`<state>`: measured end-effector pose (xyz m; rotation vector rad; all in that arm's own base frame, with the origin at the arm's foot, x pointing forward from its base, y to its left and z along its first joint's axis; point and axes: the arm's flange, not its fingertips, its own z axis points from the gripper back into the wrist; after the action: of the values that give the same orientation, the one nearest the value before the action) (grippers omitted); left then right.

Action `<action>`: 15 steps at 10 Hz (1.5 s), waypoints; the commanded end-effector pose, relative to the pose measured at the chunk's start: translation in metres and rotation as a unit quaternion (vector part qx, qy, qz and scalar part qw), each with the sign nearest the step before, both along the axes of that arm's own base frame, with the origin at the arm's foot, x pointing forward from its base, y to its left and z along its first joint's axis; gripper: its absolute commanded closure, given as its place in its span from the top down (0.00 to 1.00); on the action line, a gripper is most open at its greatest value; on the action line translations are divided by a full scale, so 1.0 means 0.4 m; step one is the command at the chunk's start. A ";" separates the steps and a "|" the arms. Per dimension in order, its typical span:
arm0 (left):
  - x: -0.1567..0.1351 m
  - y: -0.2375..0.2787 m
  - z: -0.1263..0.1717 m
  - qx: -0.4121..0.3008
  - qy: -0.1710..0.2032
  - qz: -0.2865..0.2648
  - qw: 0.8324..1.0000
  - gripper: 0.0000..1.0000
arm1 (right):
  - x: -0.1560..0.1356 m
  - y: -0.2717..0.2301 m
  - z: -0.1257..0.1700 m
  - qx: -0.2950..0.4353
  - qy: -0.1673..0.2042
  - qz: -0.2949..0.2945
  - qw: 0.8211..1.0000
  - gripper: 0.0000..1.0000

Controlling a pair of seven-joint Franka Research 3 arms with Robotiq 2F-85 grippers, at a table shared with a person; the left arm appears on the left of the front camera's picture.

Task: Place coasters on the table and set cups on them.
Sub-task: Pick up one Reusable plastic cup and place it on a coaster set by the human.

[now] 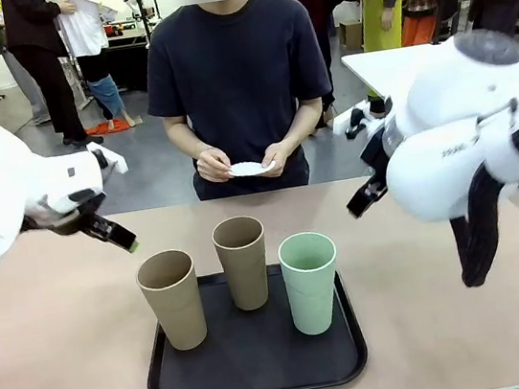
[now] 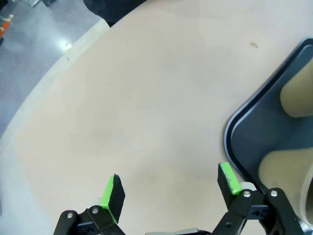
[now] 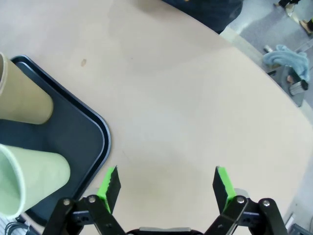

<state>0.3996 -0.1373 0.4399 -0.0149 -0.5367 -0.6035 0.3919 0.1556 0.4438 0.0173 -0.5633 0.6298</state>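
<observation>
Beige desk (image 1: pixel 63 377), busy room behind with people standing at the far side.

Left fingers (image 2: pixel 229 178): spread wide, green pads well apart, nothing between them. They hover over bare desk just left of the tray's left edge. In the front view they hang above the desk left of the cups, tips pointing down and right.

Right fingers (image 3: pixel 108 183): also wide open and empty, over bare desk just right of the tray's right edge. In the front view they hang right of the cups and above the desk.

Black tray (image 1: pixel 256 379): on the near middle of the desk, between the two arms. Three cups stand upright on it in a row:
- tan-brown cup (image 1: pixel 171 299), left
- second tan-brown cup (image 1: pixel 243 260), middle, slightly farther back
- mint green cup (image 1: pixel 310 279), right

The cups are close together; they do not touch.

Person at the far edge of the desk, dark T-shirt. Both hands (image 1: pixel 212 165) are held together at waist height over the far edge, holding a white paper coaster (image 1: pixel 248 168) between them. One disc or a stack: cannot tell.
</observation>
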 end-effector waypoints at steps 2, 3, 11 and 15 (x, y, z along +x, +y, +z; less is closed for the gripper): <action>-0.095 0.011 0.218 0.023 0.007 -0.042 0.999 1.00 | -0.124 -0.037 0.246 -0.023 -0.018 -0.025 0.999 1.00; -0.114 0.009 0.258 0.022 0.005 -0.044 0.999 1.00 | -0.161 -0.042 0.307 -0.018 -0.034 -0.029 0.999 1.00; -0.071 0.116 0.325 -0.374 0.079 -0.031 0.924 1.00 | -0.082 -0.226 0.328 0.293 0.122 -0.029 0.948 1.00; -0.031 0.384 0.327 -0.617 0.203 0.073 0.756 1.00 | -0.018 -0.546 0.240 0.554 0.283 -0.052 0.781 1.00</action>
<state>0.3749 -0.0008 0.5842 -0.9765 -0.5609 -0.3327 0.3712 -0.0487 0.5477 0.9109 -0.4982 0.3408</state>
